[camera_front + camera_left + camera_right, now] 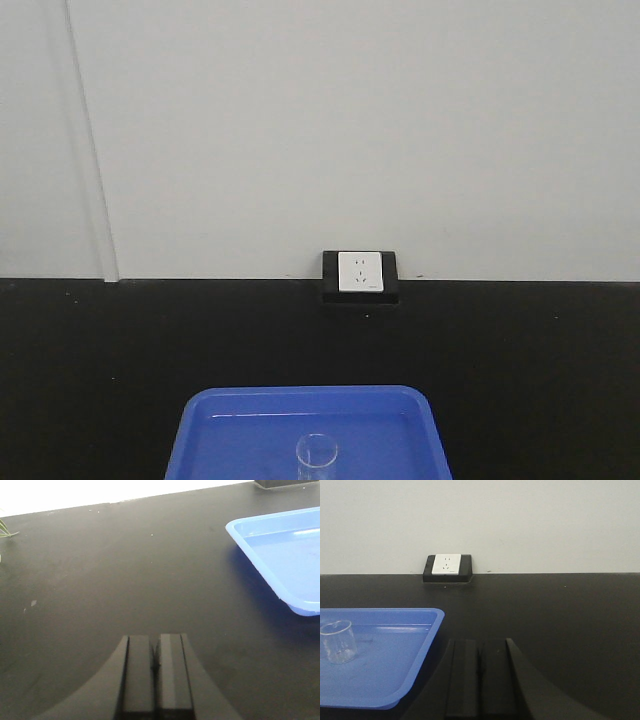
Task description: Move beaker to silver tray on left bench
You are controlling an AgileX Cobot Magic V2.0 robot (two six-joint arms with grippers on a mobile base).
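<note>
One beaker [337, 641], clear and empty, upright inside the blue tray [395, 650]; touches neither gripper. Left gripper [156, 665] above the black bench [100, 580], fingers pressed together with nothing between them, tray off to its right. Right gripper [480, 675] likewise fingers together, holding nothing, just beside the tray's right rim. White socket [360, 272] at the wall behind, well apart from the tray.

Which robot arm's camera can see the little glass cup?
The right gripper: its view shows the beaker standing in the blue tray, left of its shut jaws. The left gripper view shows only the tray's corner.
</note>
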